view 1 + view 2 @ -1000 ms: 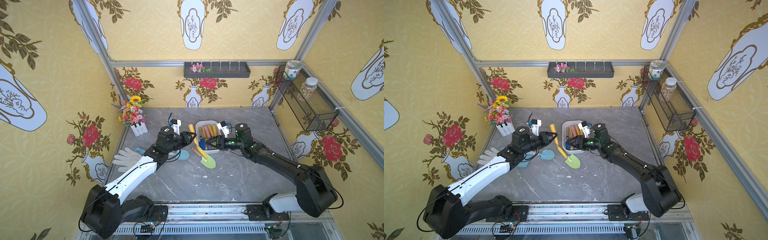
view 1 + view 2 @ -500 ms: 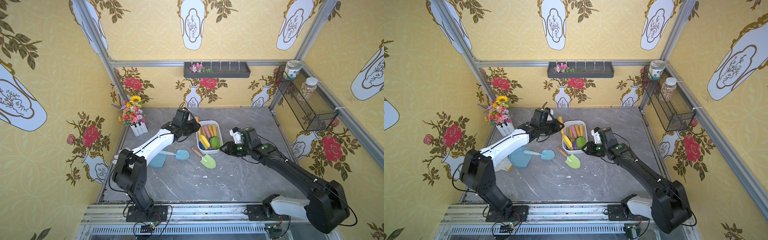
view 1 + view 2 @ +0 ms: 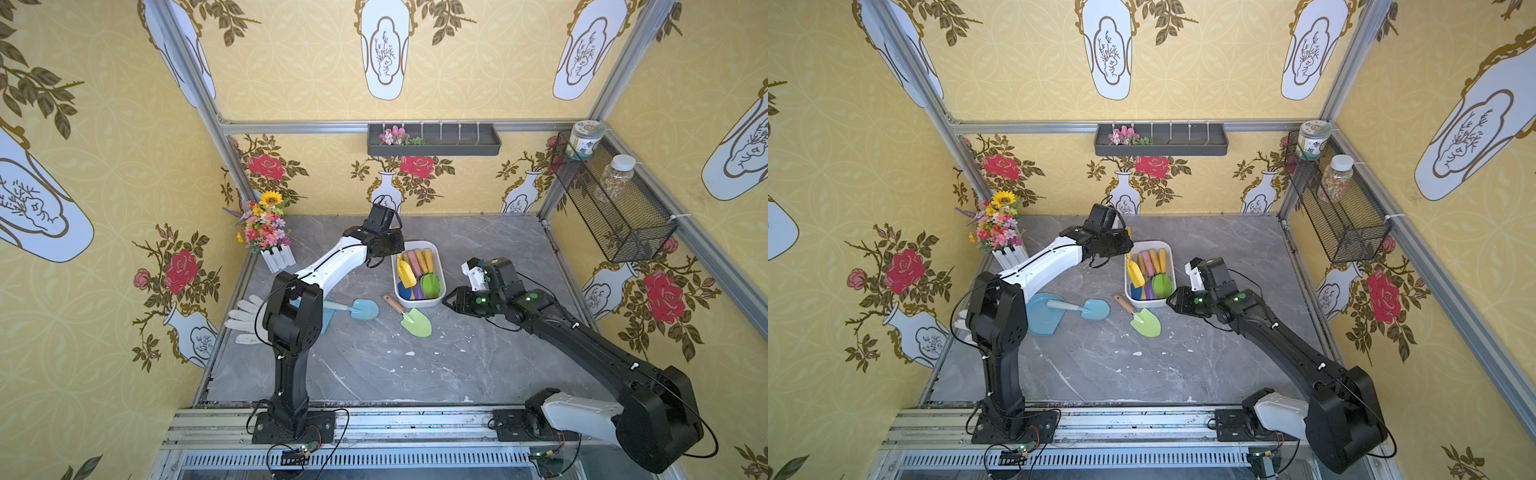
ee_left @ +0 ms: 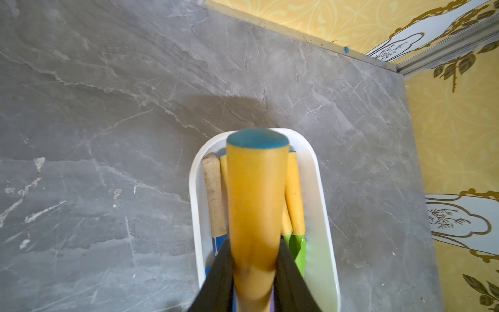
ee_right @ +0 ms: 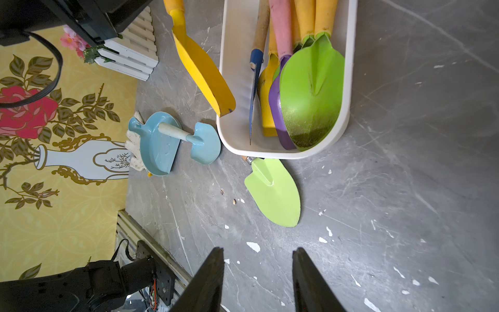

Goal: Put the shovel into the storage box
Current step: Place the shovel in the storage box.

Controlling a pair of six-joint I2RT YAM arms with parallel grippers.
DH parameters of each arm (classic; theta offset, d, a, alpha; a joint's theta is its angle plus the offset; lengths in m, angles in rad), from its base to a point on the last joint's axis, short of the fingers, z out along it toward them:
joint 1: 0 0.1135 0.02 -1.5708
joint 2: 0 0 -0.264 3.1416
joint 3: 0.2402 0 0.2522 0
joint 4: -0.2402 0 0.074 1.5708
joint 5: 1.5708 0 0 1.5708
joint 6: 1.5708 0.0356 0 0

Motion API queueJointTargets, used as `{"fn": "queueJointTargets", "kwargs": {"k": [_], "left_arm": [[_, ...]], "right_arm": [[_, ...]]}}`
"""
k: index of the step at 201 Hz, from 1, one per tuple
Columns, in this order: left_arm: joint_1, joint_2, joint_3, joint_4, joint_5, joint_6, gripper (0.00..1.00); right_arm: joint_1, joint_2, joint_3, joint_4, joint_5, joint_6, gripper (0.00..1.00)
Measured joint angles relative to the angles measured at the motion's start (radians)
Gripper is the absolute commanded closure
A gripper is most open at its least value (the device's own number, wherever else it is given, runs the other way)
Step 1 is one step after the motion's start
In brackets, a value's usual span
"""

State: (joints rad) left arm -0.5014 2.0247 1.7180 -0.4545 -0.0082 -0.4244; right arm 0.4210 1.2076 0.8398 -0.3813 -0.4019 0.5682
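Masking storage box (image 4: pixel 322 194): yellow shovel (image 4: pixel 253 194), left gripper (image 4: pixel 253 260) clamped.

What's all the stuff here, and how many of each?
storage box: one, white, mid-table
shovels inside it: at least four, mixed colours, lying in the box
yellow shovel: one, yellow, held above the box
light green shovel: one, green, on the table beside the box
blue shovel: one, pale blue, handle on the dustpan
dustpan: one, pale blue, on the table
glove: one, white, beside the dustpan
flower bunch: one, mixed colours, back corner
tray: one, dark grey, back wall
wire basket: one, black, side wall
jars: two, one clear and one white, in the basket
table: one, grey marble, underneath everything
left gripper: one, black, shut on the yellow shovel
right gripper: one, black, open, empty
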Motion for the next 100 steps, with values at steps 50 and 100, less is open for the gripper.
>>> {"fn": "queueJointTargets", "kwargs": {"k": [50, 100], "left_arm": [[0.000, 0.065, 0.031, -0.040, -0.011, 0.032, 0.88], [-0.013, 0.107, 0.032, -0.059, 0.001, 0.039, 0.83]], "right_arm": [[-0.003, 0.010, -0.002, -0.012, 0.008, -0.004, 0.54], [-0.004, 0.038, 0.007, -0.011, 0.008, -0.004, 0.54]]}}
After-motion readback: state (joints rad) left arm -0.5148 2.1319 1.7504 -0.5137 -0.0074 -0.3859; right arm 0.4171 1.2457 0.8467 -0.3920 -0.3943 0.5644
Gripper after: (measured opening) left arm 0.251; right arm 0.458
